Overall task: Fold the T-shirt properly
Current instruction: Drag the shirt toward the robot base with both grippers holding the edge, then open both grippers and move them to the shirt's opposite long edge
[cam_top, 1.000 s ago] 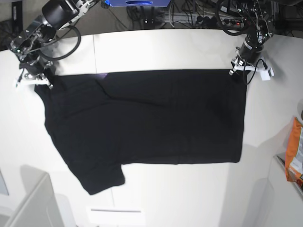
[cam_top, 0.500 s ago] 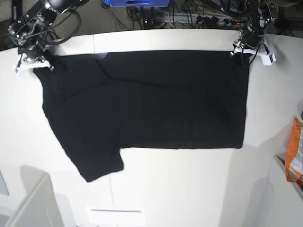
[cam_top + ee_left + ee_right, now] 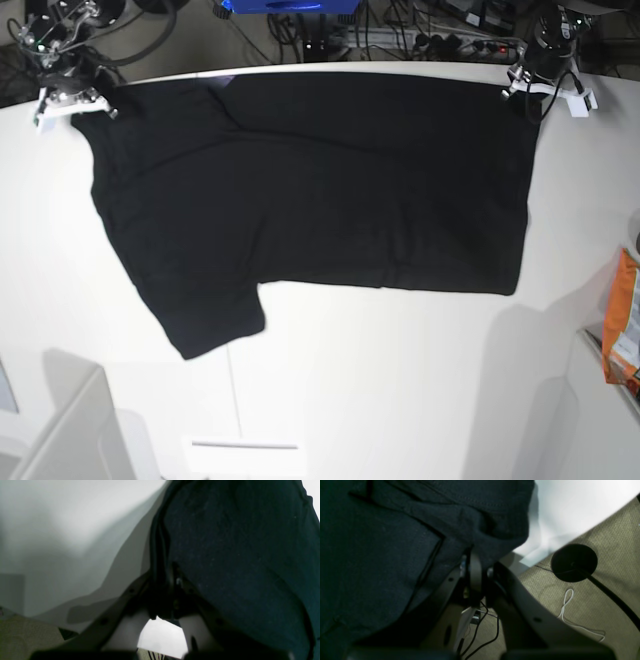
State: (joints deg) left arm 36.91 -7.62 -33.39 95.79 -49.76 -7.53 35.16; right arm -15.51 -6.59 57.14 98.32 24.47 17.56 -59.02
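The black T-shirt (image 3: 300,180) lies spread over the white table (image 3: 400,380), its upper edge at the table's far edge and one sleeve (image 3: 215,320) sticking out at the lower left. My left gripper (image 3: 520,82) is shut on the T-shirt's far right corner; in the left wrist view the jaws (image 3: 165,590) pinch the cloth's edge (image 3: 225,555). My right gripper (image 3: 75,100) is shut on the far left corner; in the right wrist view the fingers (image 3: 476,580) clamp bunched cloth (image 3: 395,542).
An orange packet (image 3: 622,320) sits at the table's right edge. Cables and blue equipment (image 3: 290,8) lie behind the far edge. A grey panel (image 3: 70,430) stands at the lower left. A black round base (image 3: 573,562) and a white cord (image 3: 570,612) lie on the floor.
Both grippers have pulled the T-shirt's upper edge away toward the table's far edge. The whole shirt has slid with them and its lower edge moved up.
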